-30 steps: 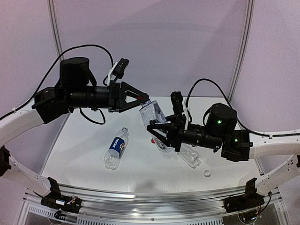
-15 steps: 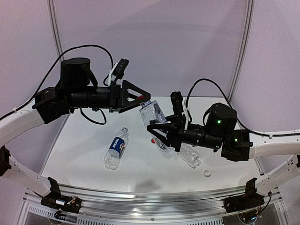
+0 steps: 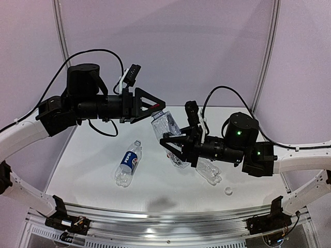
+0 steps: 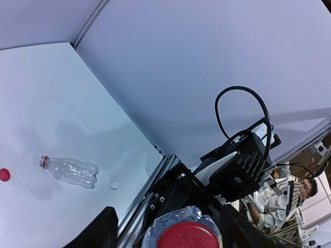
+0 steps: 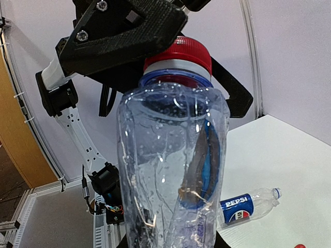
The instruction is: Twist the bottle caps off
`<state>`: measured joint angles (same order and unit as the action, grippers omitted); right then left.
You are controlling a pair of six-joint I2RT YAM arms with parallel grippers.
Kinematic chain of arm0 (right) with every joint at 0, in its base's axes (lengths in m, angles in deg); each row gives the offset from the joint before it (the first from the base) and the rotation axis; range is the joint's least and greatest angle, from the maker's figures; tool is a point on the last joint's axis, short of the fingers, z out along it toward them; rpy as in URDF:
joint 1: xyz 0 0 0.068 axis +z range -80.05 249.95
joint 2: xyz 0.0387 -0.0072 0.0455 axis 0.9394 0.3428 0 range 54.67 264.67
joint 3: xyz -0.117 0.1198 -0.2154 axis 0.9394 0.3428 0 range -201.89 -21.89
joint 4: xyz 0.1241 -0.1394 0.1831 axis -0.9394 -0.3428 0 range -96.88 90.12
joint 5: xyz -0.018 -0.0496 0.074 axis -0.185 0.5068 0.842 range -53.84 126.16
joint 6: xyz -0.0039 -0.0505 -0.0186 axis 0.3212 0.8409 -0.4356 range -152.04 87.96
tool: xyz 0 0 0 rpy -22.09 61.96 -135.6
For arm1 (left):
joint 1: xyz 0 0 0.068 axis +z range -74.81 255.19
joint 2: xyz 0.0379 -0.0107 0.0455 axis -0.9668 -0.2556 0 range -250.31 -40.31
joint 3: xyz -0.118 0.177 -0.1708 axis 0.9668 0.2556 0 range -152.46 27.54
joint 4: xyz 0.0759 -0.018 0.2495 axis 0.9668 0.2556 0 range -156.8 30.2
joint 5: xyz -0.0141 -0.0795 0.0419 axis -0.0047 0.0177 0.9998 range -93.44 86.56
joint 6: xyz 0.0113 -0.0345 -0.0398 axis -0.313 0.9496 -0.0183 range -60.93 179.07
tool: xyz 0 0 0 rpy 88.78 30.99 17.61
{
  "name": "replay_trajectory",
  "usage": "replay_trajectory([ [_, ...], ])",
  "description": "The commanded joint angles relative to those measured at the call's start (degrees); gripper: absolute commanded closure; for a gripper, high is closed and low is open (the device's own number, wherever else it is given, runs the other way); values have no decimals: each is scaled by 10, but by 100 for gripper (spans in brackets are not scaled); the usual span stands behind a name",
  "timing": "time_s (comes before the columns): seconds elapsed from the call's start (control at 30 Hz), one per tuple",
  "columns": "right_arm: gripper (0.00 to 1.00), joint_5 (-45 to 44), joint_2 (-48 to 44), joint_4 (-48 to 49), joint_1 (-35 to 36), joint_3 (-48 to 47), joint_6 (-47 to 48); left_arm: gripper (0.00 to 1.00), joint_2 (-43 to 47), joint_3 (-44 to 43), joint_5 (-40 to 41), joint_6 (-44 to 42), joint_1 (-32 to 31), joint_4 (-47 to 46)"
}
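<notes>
My right gripper is shut on a clear unlabelled bottle and holds it tilted in the air above the table. Its red cap is on the neck, pointing at my left gripper. The left jaws stand open on either side of that cap, with gaps showing in the left wrist view. The Pepsi bottle lies capless on the table. Another clear bottle lies under my right arm. A loose red cap and a whitish cap lie on the table.
The white table is closed in by pale walls at the back and sides. A metal rail runs along its near edge. Both arms meet above the middle of the table.
My right gripper has shifted slightly left with the bottle. The left gripper's fingertips have risen a little and spread around the cap. The things on the table have not moved.
</notes>
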<state>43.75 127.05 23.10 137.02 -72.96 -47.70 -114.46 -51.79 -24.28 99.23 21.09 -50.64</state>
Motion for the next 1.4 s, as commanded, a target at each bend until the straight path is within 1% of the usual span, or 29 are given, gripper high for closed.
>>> replay_trajectory([
  [0.0,100,5,8,-11,-3,-15,7,41,-2,-12,10,-4,-3,6],
  [0.07,100,7,8,-11,-3,-13,6,50,-2,-8,9,-1,-3,2],
  [0.1,100,8,8,-11,-3,-13,6,52,-2,-6,10,1,-3,-1],
  [0.13,100,9,8,-11,-2,-12,5,53,-2,-5,10,4,-4,-2],
  [0.17,100,9,8,-11,-3,-12,4,52,-3,-5,10,5,-4,-4],
  [0.2,100,10,8,-11,-2,-11,3,48,-3,-5,10,6,-3,-5],
  [0.23,100,10,9,-11,-3,-11,3,40,-3,-5,11,7,-3,-6],
  [0.27,100,11,8,-12,-2,-11,2,35,-2,-4,13,8,-3,-5],
  [0.3,100,11,8,-12,-2,-10,1,33,-1,-3,16,9,-4,-6],
  [0.37,100,12,8,-12,-2,-10,2,33,0,-3,17,7,-4,-7],
  [0.43,100,11,8,-12,-3,-9,2,42,0,-3,16,8,-4,-7],
  [0.6,100,10,7,-14,-3,-10,4,74,-2,0,12,10,-3,-9],
  [0.67,100,9,8,-16,-2,-12,4,82,-2,1,12,13,-4,-11],
  [0.73,100,5,10,-19,-3,-14,8,85,-4,-1,10,17,-3,-8],
  [0.8,100,-11,17,-36,-3,-27,19,85,-9,-7,15,26,-4,3],
  [0.87,100,-55,30,-75,-2,-59,49,84,-14,-23,37,46,-6,32],
  [0.9,100,-105,42,-106,-1,-79,64,84,-20,-41,62,63,-7,65],
  [0.93,100,-157,55,-139,1,-101,86,84,-27,-61,93,83,-7,125],
  [1.0,100,-267,89,-209,13,-152,132,82,-46,-97,152,136,-8,211],
  [1.03,100,-309,104,-232,16,-173,147,81,-53,-111,166,151,-8,240],
  [1.07,100,-332,117,-251,17,-187,171,79,-62,-122,174,159,-8,255],
  [1.17,100,-348,125,-244,20,-192,192,75,-77,-146,181,162,-8,272],
  [1.27,100,-327,120,-223,21,-181,185,69,-85,-150,175,159,-5,265],
  [1.3,100,-313,117,-210,21,-175,183,64,-86,-147,172,157,-4,258],
  [1.37,100,-279,108,-190,21,-159,179,46,-84,-135,161,152,-2,233],
])
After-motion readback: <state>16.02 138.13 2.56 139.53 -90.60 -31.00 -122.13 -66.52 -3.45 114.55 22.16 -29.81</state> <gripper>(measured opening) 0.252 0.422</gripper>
